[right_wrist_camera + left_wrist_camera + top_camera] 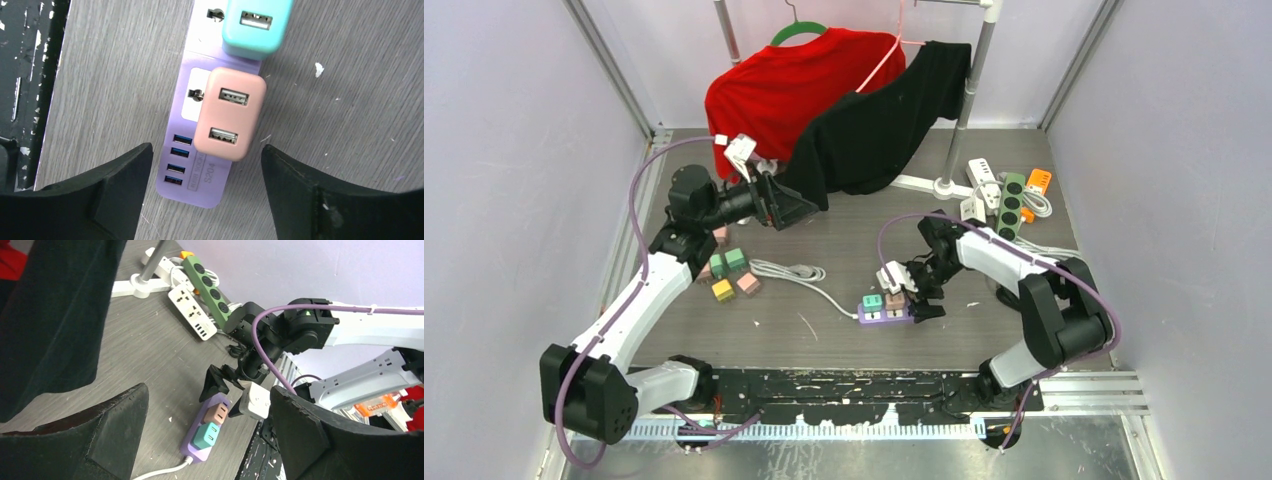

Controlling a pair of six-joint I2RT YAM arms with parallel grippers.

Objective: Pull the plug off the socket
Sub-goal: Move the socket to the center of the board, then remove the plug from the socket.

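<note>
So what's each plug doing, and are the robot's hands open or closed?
Pink plug: plugged into purple power strip.
Teal plug: plugged in beside it.
Purple power strip: lying flat on table.
Right hand: open, over the pink plug, holding nothing.
Left hand: open, empty.

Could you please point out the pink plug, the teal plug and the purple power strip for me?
pink plug [230, 114]: right wrist view, top face, between its two ports.
teal plug [255, 40]: right wrist view, top face, below its port.
purple power strip [200, 192]: right wrist view, bare end past the blue ports.
</note>
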